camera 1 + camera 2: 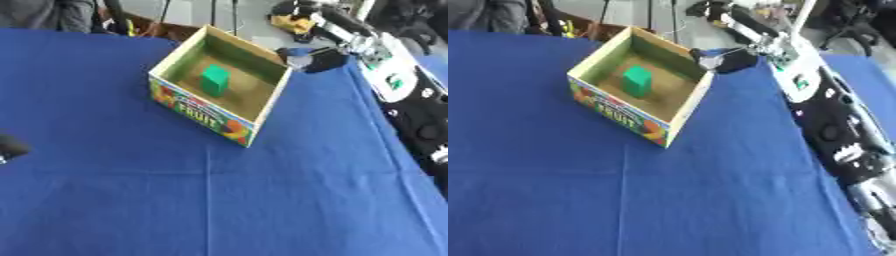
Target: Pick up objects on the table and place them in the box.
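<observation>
In the left eye view, the box is sitting in the upper middle of the frame on the blue bench, turned at an angle so one corner is pointing toward me. A green block is standing inside it on the floor, already where it belongs. My right hand is showing dark just beyond the box's right corner, upper right of the frame; I cannot tell how its fingers are set or whether it is holding anything. At the left edge a dark rounded bit is peeking in, probably my left hand, too little to judge.

In the right eye view, my right arm is running down the right side, reaching past the box. I am seeing no other loose objects on the cloth.
</observation>
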You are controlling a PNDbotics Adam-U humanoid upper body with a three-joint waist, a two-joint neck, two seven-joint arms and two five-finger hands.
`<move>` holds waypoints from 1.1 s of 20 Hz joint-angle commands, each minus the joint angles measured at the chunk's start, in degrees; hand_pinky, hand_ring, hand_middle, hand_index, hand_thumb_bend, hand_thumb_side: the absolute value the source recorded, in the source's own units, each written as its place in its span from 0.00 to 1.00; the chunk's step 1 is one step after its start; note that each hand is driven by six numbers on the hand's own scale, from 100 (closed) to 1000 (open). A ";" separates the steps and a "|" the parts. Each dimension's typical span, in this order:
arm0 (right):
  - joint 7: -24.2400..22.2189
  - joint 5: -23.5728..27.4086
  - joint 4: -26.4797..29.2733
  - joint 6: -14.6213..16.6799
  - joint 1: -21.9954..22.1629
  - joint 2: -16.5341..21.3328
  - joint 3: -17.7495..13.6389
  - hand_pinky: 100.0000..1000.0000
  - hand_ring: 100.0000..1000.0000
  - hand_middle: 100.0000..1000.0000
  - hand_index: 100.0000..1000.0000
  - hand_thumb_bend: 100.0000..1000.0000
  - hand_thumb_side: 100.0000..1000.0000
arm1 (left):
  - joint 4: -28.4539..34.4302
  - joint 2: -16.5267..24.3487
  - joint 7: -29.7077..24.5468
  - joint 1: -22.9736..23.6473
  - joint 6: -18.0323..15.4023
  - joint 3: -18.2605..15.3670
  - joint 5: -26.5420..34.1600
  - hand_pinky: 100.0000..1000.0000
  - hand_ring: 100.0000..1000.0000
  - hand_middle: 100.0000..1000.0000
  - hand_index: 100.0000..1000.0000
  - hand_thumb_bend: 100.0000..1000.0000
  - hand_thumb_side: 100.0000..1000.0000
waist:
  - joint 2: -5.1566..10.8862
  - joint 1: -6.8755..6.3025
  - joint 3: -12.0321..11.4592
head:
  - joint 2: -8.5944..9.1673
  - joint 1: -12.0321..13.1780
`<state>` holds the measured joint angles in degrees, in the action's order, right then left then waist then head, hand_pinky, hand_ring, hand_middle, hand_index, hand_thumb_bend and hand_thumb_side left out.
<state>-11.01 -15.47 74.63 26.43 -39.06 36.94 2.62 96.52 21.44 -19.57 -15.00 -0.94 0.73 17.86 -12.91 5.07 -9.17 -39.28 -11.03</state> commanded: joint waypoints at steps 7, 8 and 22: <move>11.88 28.53 13.99 -11.12 12.40 -0.50 -9.05 0.77 0.84 0.83 0.91 0.00 0.55 | 0.60 1.91 2.47 -0.30 -0.52 -1.98 -0.26 0.84 0.68 0.53 0.65 0.36 1.00 | 0.96 -0.52 4.67 | 0.54 5.30; 13.23 30.78 15.10 -11.82 13.71 -1.07 -9.68 0.77 0.84 0.83 0.91 0.00 0.55 | 0.59 1.92 2.67 -0.34 -0.55 -2.08 -0.31 0.84 0.68 0.53 0.65 0.36 1.00 | 0.96 -0.49 5.03 | 0.53 5.58; 16.80 41.72 24.10 -16.98 26.16 -13.50 -12.36 0.75 0.81 0.80 0.91 0.00 0.78 | 1.14 0.62 7.91 -0.23 -1.27 -4.63 -0.09 0.83 0.68 0.54 0.66 0.35 1.00 | 0.76 -1.49 8.44 | 1.06 9.01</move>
<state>5.82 25.81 97.04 9.77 -12.58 23.46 -8.87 96.33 21.58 -12.64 -14.74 -2.10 -3.02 17.69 -12.92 3.77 -0.78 -38.68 -2.26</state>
